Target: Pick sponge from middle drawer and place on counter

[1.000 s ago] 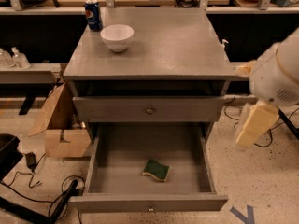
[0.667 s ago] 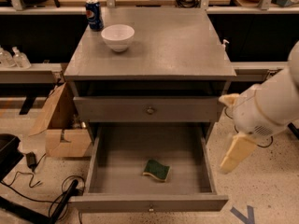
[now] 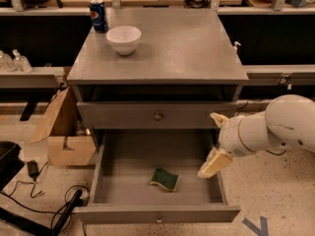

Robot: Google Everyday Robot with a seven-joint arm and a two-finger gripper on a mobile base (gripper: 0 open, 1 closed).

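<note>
The sponge [image 3: 165, 179] lies dark green face up on the floor of the open middle drawer [image 3: 118, 156], right of its centre and near the front. My gripper [image 3: 207, 145] hangs over the drawer's right wall, to the right of the sponge and above it, not touching it. Its two cream fingers [image 3: 214, 164] are spread apart and hold nothing. The white arm reaches in from the right. The gray counter [image 3: 172, 48] is the cabinet's top, above the drawers.
A white bowl [image 3: 123, 38] and a blue soda can [image 3: 98, 15] stand at the counter's back left. The upper drawer front [image 3: 157, 115] is closed. An open cardboard box [image 3: 64, 134] and cables [image 3: 39, 200] lie on the floor to the left.
My arm and gripper have moved down and to the left, from beside the cabinet's right edge to over the open drawer's right wall. The sponge has not moved.
</note>
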